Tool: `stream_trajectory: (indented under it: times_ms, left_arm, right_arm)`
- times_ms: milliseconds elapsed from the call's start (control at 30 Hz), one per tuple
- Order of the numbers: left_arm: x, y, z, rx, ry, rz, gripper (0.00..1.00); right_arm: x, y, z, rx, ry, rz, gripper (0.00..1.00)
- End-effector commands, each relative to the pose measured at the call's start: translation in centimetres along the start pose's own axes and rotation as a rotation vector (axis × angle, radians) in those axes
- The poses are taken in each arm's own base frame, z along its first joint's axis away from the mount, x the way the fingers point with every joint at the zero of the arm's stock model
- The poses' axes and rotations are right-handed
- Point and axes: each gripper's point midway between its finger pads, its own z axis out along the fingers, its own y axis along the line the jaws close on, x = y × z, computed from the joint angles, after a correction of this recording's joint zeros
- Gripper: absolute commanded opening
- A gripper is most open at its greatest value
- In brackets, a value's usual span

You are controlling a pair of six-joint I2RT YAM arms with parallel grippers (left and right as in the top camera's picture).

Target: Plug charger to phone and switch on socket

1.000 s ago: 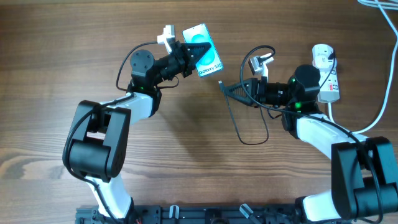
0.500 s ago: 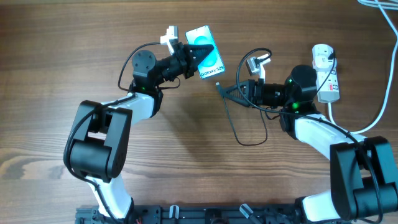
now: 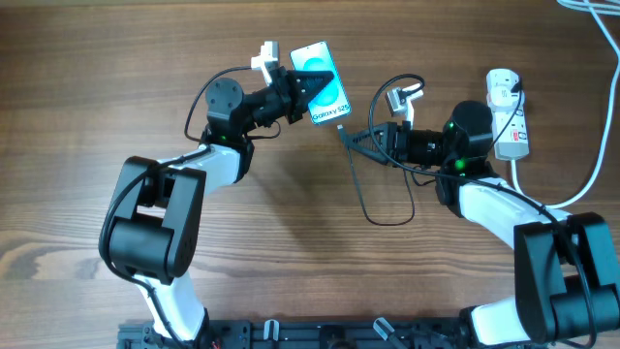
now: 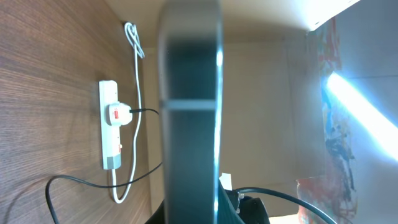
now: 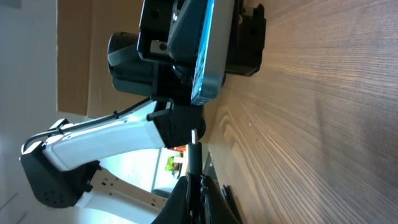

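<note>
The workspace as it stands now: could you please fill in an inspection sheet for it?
Surface: brown wooden table.
Job's things: phone held up, screen lit; charger connector close to the phone's end, not visibly inserted; socket lies at the table's right, switch state unreadable.
Clutter: nothing seen.
Grippers: left gripper shut on the phone; right gripper shut on the charger near its connector.
Cables: the charger's black lead loops on the table; white cord runs on from the socket.
Surroundings: blurred bright room in wrist views.
</note>
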Motion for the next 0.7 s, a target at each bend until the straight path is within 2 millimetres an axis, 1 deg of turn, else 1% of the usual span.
stream_trajectory:
  times_ms: [0,133,333,667]
  left_arm:
    - [-0.01,-0.94,0.48,0.022,0.018,0.021,0.04]
    - [-0.02,-0.93,0.48,0.022,0.017,0.021,0.04]
    - [-0.02,-0.93,0.48,0.022,0.017,0.025,0.04]
    - [-0.02,-0.93,0.48,0.022,0.017,0.033,0.04]
  right_arm:
    - [-0.25,-0.09,-0.01,0.011,-0.026,-0.036,0.04]
    - [-0.1,-0.39,0.17,0.013,-0.019,-0.027,0.04]
    - [0.36,-0.15,0.75,0.005,-0.001,-0.037,0.04]
    - [-0.06,-0.28,0.75,0.014,-0.024,-0.037,0.04]
